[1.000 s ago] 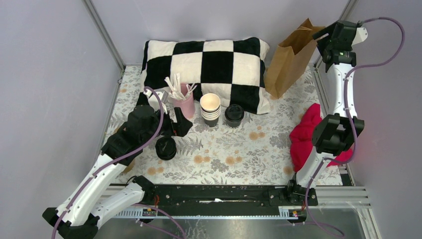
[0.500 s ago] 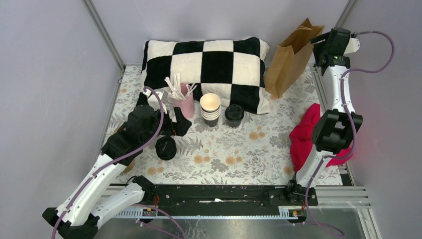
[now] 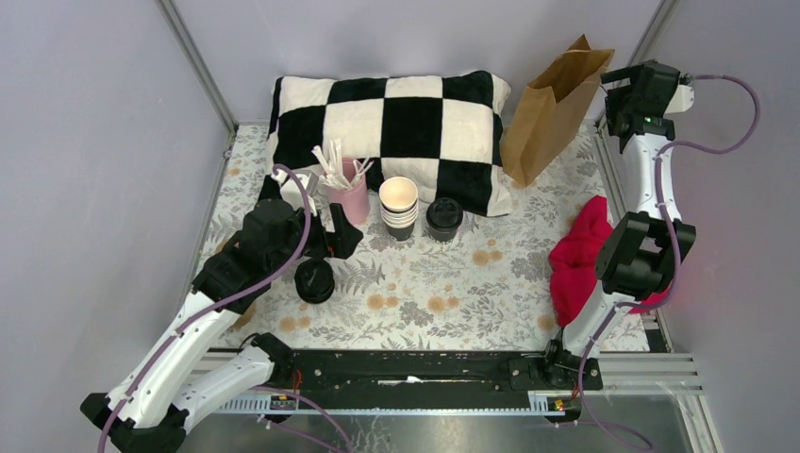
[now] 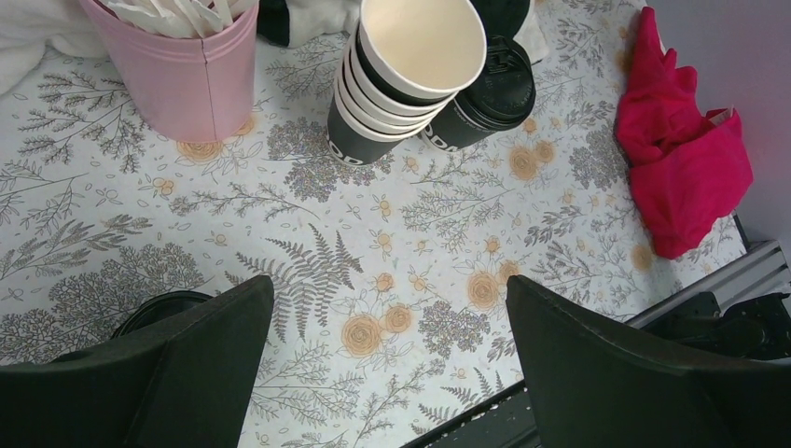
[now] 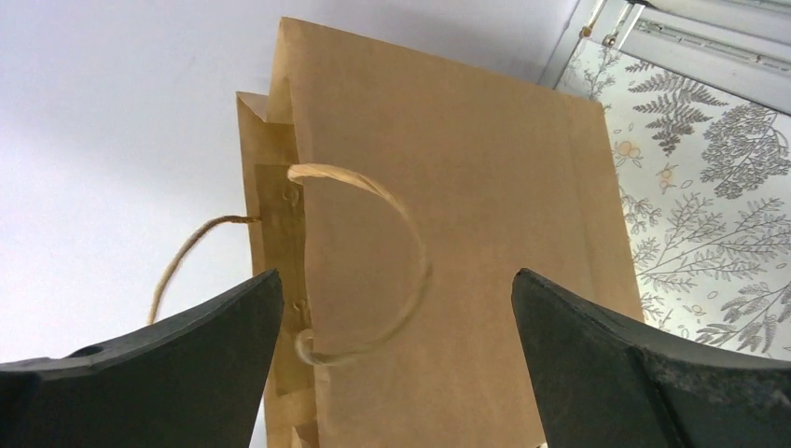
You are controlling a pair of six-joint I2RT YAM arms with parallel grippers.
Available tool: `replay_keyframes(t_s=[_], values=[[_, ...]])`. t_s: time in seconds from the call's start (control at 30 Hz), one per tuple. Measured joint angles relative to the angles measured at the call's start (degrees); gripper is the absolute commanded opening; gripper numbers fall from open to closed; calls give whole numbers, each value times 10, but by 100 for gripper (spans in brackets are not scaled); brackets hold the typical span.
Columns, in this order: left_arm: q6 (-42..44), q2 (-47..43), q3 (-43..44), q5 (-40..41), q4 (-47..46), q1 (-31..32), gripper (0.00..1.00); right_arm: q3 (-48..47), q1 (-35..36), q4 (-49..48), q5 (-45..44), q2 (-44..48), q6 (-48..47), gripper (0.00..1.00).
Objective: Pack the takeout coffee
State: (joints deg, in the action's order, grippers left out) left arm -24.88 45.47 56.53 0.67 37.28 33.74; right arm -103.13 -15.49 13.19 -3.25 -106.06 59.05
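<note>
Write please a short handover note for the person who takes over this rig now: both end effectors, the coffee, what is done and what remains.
Left end effector: open, empty, above the table near the lone black lid.
Right end effector: open, empty, at the top of the brown paper bag, facing its handles.
Takeout coffee: upright on the table, in front of the checkered pillow, beside the stack of lidless cups.
Done: nothing packed yet.
Left: grasp the coffee, probably open the bag, set the cup inside upright.
</note>
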Motion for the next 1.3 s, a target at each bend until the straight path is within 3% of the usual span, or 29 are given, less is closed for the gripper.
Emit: replay_keyframes(t_s=[0.37, 0.6, 0.73, 0.9, 1.1, 1.3], values=[[-1, 3, 0, 1, 2, 0, 99, -22, -8, -30, 44, -10, 52, 97], [-1, 11, 0, 3, 2, 0, 99, -22, -12, -54, 73, -30, 83, 47], [-1, 11, 0, 6, 2, 0, 99, -22, -12, -49, 73, -35, 78, 30], [-1, 12, 0, 7, 2, 0, 99, -25, -14, -32, 70, -25, 52, 13], [-1, 21, 4, 7, 3, 0, 99, 10, -31, -7, 120, 45, 34, 1], [-2, 28, 8, 6, 2, 0, 99, 18, -41, 45, 202, 115, -11, 0]])
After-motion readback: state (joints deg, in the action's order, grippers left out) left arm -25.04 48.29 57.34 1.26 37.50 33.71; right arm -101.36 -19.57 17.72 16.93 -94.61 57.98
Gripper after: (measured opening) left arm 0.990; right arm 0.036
